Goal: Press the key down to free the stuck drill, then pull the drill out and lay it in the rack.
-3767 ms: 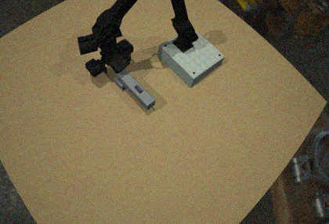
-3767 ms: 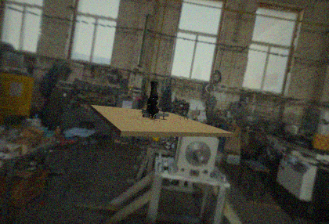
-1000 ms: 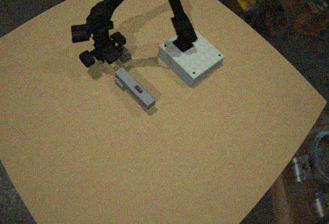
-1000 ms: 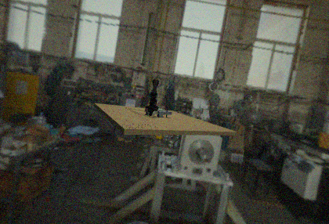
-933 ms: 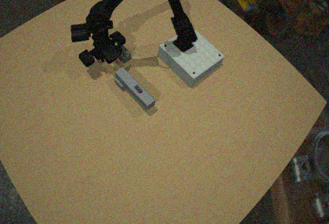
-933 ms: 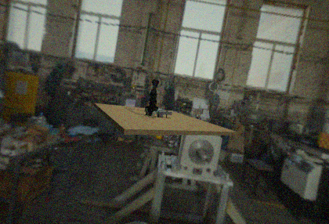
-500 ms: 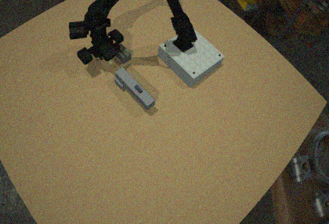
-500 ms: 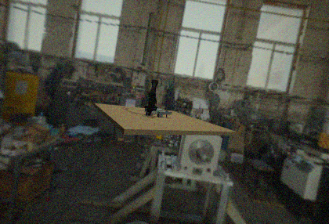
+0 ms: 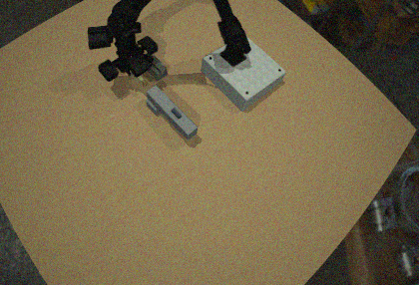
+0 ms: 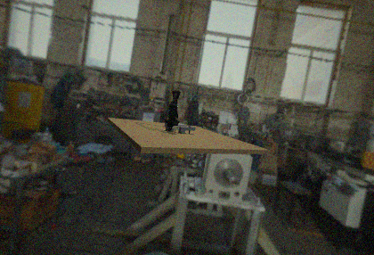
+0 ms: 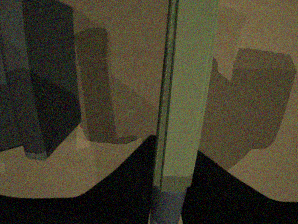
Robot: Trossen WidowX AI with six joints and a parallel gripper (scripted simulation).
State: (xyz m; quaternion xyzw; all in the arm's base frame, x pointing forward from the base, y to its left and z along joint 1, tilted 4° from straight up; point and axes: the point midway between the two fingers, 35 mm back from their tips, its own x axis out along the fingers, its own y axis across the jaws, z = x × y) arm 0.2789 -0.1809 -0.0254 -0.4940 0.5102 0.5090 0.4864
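Drill (image 11: 182, 90) clamped in gripper (image 9: 142, 72), fingers nearly together on its shank; long pale-green bar runs from fingertips toward 12 o'clock in wrist view, bluish cap at near end. Judged: drill already free of its holder, carried above tabletop (image 9: 209, 209), hence shadow beneath. Grey block with slotted key (image 9: 172, 112) lies at 5 o'clock from gripper, near but apart. Small grey piece (image 9: 159, 69) just beside gripper at 3 o'clock, possibly rack; cannot tell. Arm arches from white base box (image 9: 244, 77) toward 9 o'clock, wrist pitched down.

Factory workshop: tall windows (image 10: 227, 40), cluttered machinery (image 10: 343, 196).
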